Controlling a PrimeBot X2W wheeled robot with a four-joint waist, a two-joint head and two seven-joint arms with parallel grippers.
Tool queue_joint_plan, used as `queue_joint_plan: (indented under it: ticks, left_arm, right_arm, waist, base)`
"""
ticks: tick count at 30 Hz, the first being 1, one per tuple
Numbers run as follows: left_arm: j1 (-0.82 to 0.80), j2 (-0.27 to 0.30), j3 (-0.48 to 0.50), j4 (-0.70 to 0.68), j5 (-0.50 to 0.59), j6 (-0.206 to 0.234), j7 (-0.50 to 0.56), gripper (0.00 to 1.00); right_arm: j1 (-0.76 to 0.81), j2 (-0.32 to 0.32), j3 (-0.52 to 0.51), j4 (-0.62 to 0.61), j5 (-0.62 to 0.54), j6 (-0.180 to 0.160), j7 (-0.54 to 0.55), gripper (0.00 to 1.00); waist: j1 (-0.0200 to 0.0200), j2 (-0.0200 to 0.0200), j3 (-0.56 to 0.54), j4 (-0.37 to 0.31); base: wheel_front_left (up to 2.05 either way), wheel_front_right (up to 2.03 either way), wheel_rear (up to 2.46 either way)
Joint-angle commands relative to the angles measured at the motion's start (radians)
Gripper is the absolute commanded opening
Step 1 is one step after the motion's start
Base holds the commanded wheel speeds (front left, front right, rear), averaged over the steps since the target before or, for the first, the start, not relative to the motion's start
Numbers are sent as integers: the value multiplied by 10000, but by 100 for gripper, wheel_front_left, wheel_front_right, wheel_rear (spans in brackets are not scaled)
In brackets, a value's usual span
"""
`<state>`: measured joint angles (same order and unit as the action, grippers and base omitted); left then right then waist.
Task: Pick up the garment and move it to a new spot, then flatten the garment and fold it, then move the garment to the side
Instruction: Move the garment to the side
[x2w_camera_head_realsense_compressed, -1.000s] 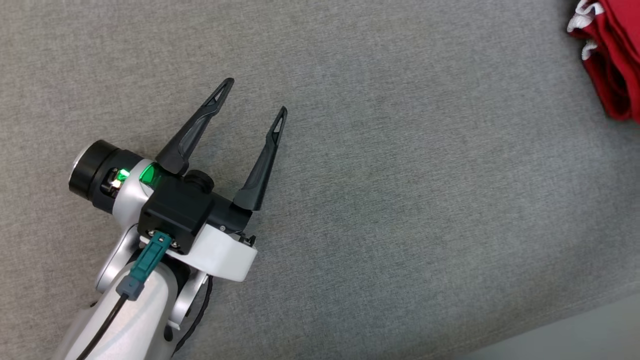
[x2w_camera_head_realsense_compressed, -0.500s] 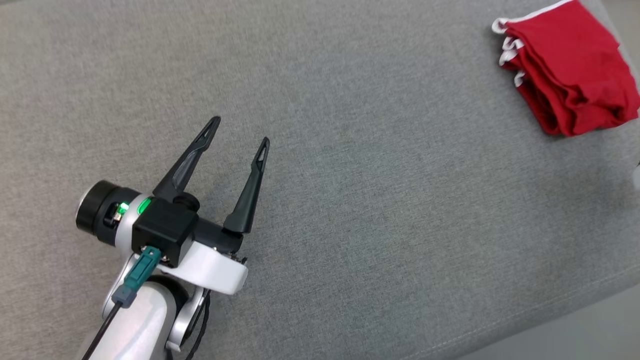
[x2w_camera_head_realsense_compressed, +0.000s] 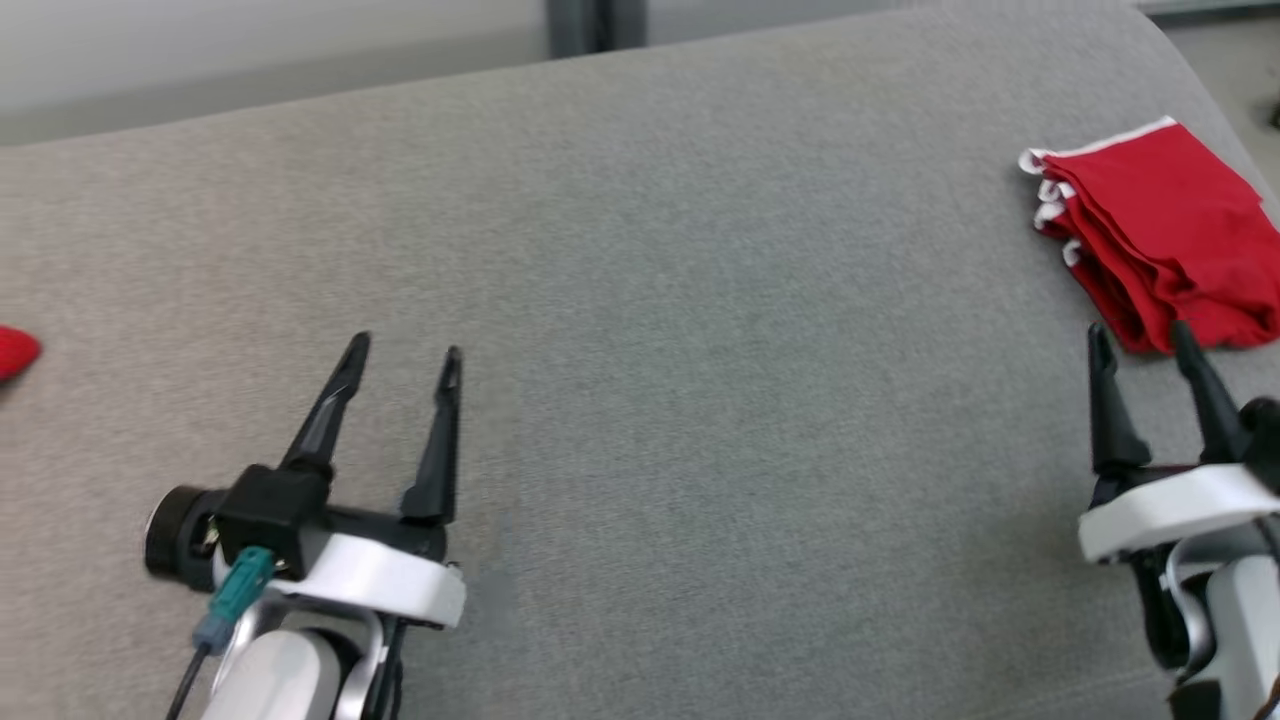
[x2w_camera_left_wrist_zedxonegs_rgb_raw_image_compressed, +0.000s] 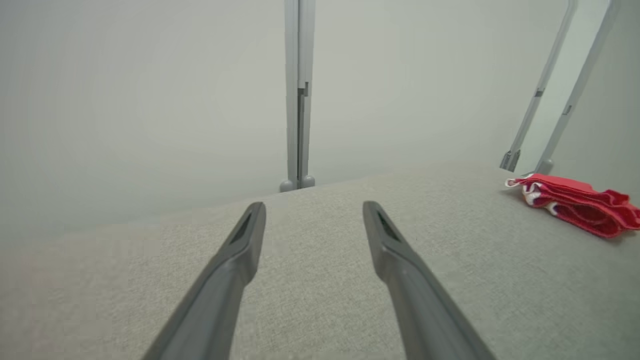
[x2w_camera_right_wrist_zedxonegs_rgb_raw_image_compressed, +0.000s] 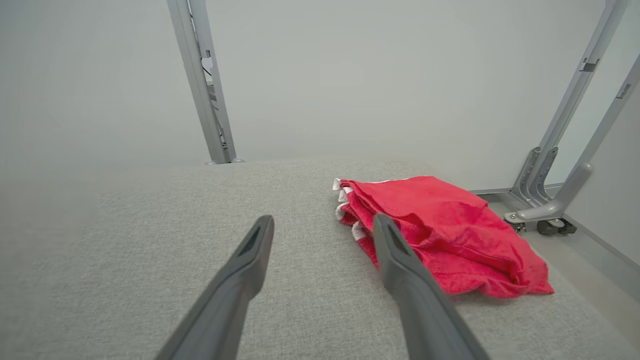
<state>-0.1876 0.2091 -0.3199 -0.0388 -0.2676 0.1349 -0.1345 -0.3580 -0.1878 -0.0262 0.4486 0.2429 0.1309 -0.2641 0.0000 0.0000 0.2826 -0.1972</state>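
Folded garment (x2w_camera_head_realsense_compressed: 1160, 240) on table (x2w_camera_head_realsense_compressed: 700, 300), right gripper (x2w_camera_head_realsense_compressed: 1140, 335) just beside, maybe touching, left gripper (x2w_camera_head_realsense_compressed: 405, 352) well apart, both spread wide, empty

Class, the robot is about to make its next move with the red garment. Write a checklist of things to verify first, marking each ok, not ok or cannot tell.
1. Left gripper open and empty: ok.
2. Right gripper open and empty: ok.
3. Red garment folded into a layered stack: ok.
4. Garment set at the right side of the grey table: ok.
5. Right gripper clear of the garment: cannot tell; one fingertip overlaps its near edge in the head and right wrist views.
6. Red object at the table's left identified: cannot tell; it is cut off by the picture's edge.
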Motion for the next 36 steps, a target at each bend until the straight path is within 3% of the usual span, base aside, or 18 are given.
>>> queue_joint_plan:
  ticks: [1, 7, 14, 27, 36]
  left_arm:
    - [237, 52, 240, 170, -168, 173, -147, 100]
    - [1009, 238, 978, 626, -584, 585, -523, 100]
    - [1394, 215, 1211, 827, -861, 594, -705, 100]
    - [2423, 403, 1245, 1120, -1184, 568, -638, 100]
    - [2703, 621, 1147, 1133, -1198, 534, -402, 100]
  right_arm:
    - [414, 190, -7, -394, -157, -1, 36, 100]
    - [1376, 750, 105, -1744, -461, -1, 484, 100]
    - [2092, 924, 0, -2750, -686, -1, 918, 100]
    - [3717, 1162, -106, -4245, -892, -1, 1608, 100]
    - [4455, 1259, -287, -5078, -954, -1, 1910, 100]
  waist:
    - [0, 0, -467, 545]
    - [0, 0, -1018, 1283]
    - [0, 0, -1398, 1707]
    - [0, 0, -2693, 1850]
    - [0, 0, -3010, 1891]
  base:
    - [0, 0, 0]
    - [0, 0, 0]
    - [0, 0, 0]
    - [0, 0, 0]
    - [0, 0, 0]
